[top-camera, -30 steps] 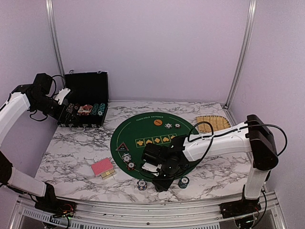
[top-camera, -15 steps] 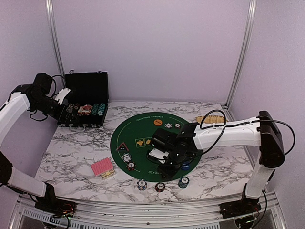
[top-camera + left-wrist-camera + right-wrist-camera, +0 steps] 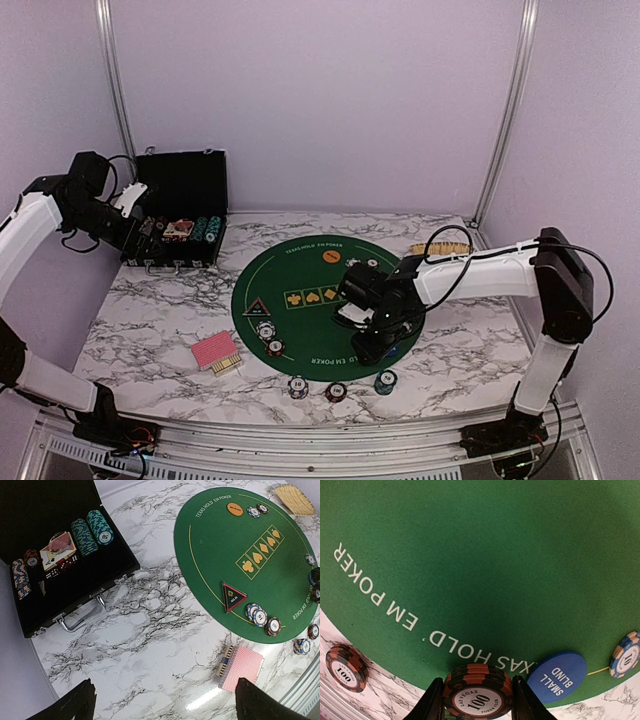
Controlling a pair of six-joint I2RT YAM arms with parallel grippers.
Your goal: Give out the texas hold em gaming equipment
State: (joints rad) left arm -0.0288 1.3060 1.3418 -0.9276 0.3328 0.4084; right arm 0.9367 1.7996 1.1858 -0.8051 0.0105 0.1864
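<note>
I hold a stack of black-and-red 100 chips (image 3: 479, 677) in the half-closed right gripper (image 3: 478, 702) above the green mat (image 3: 470, 555), near its right edge beside the blue button (image 3: 556, 676), while the left gripper (image 3: 165, 702) gapes empty far left; next, I judge, comes lowering them onto a bare spot.

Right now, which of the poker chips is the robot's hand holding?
The black-and-red 100 chip, pinched between the right hand's fingers. Its twin lies loose on the marble, touched by nothing.
</note>
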